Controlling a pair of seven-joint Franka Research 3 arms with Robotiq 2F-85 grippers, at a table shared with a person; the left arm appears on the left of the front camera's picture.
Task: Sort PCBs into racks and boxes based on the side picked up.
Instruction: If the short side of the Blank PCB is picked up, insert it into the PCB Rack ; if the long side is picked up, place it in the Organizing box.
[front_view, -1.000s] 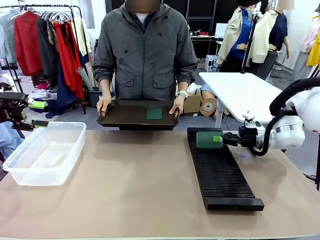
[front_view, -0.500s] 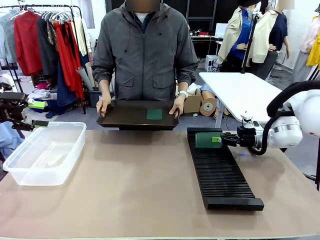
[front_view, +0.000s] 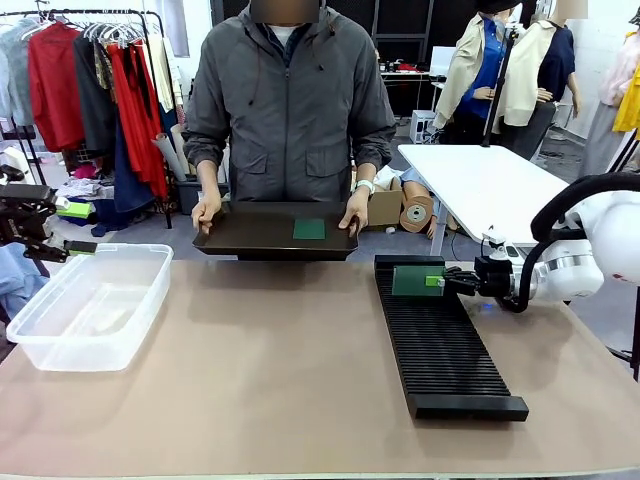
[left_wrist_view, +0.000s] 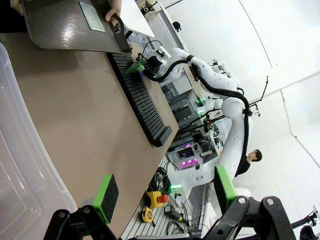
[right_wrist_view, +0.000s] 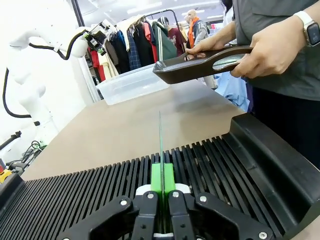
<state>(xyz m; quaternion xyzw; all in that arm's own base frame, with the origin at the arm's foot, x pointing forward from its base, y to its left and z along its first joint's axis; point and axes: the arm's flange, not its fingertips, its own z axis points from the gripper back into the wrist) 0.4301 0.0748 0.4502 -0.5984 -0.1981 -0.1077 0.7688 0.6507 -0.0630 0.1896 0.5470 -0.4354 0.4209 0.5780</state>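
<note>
PCB (front_view: 408, 281) upright between pads of right tool (front_view: 436, 282), over rack (front_view: 440, 350)

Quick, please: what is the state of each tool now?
Left tool: open, holding nothing.
Right tool: closed on a PCB, at the rack.

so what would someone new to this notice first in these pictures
First, the right pincer, shut on a green PCB held upright on edge over the far end of the long black slotted rack. Beyond it, a person holds a dark tray with a second PCB lying flat on it. On the left of the table sits a clear plastic tub, with the open left pincer near it.
</note>
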